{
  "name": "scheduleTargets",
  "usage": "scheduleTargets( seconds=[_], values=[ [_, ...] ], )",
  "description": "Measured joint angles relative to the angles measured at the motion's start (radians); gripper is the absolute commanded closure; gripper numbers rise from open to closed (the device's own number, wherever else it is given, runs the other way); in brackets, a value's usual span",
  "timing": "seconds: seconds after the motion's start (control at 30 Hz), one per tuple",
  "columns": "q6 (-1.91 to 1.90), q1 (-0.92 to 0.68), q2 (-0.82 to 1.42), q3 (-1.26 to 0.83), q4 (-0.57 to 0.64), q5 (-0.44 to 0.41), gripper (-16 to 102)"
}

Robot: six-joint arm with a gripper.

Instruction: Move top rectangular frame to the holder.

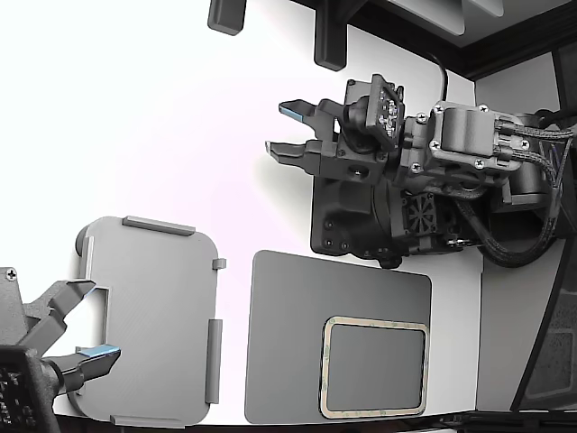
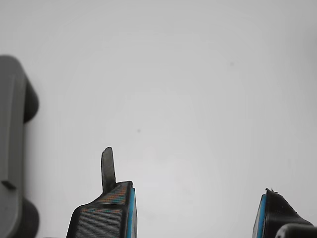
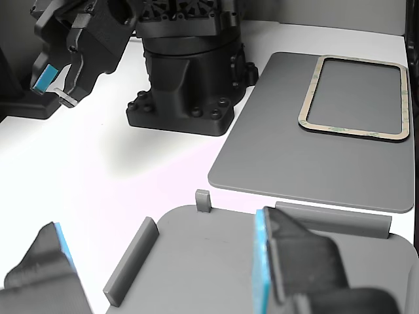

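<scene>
So our gripper (image 1: 274,128) is spread wide, empty, over bare table. Frame (image 1: 375,368) lies flat on the mat (image 1: 288,343), at 3 o'clock from the holder (image 1: 149,316). We judge it thin, light, bendy: pinch one rail.

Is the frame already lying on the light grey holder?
No, the frame lies on the dark grey mat, apart from the holder.

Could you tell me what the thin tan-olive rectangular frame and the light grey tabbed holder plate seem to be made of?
The thin tan-olive rectangular frame looks like flat card or gasket-like sheet: matte, mottled greenish, lying flush on the dark grey mat. The light grey tabbed holder plate appears moulded or printed plastic: uniform matte, rounded corners, raised tabs.
</scene>
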State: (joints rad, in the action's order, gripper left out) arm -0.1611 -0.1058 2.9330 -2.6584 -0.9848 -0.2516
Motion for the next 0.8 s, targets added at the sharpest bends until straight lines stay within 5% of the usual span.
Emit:
scheduleTargets(
  seconds=[0.8],
  values=[
    [0.002,0.005,0.0,0.0,0.002,0.011,-14]
  ],
)
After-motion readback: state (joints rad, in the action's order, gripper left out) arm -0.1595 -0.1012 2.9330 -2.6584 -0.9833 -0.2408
